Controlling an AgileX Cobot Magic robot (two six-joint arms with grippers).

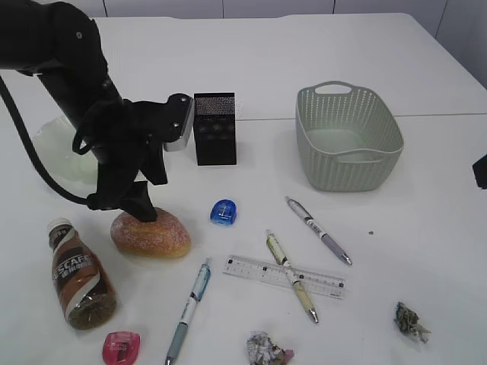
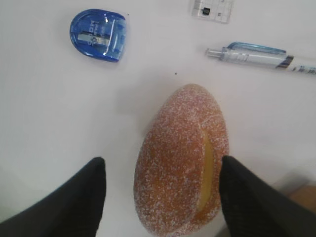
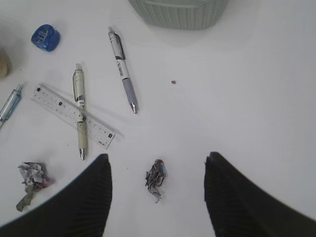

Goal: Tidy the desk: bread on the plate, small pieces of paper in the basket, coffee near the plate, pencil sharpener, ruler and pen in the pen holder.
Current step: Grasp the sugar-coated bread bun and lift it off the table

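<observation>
The left gripper (image 2: 163, 197) hangs over the bread (image 2: 181, 160), its two black fingers (image 2: 74, 197) spread apart with one on each side of the bun and a gap of white counter (image 1: 426, 167) showing between the left finger and the crust; whether the right finger touches the bun cannot be told. The bread lies on the counter, not on the plate (image 1: 57, 144), which sits behind the bread at the counter's left edge, mostly hidden by the left arm (image 1: 68, 68).

The right gripper (image 3: 158, 197) holds nothing, its fingers wide apart above bare counter, with a dark paper scrap (image 3: 155, 177) lying between them.

Taking the bread as landmark: the coffee (image 1: 80, 275) stands just to its left and nearer the front edge; a pink sharpener (image 1: 121, 347) lies in front of the coffee, close to the front edge. A blue sharpener (image 2: 98, 34) lies right of the bread with open counter between. A blue pen (image 1: 190, 308) lies in front and to the right. The ruler (image 1: 283, 275) lies farther right, with a yellowish pen (image 1: 291, 275) across it, and a grey pen (image 1: 318, 230) beyond. The pen holder (image 1: 214, 128) stands behind the bread; the basket (image 1: 346, 141) is well to the right rear. Another paper scrap (image 1: 266, 350) lies at the front edge.
</observation>
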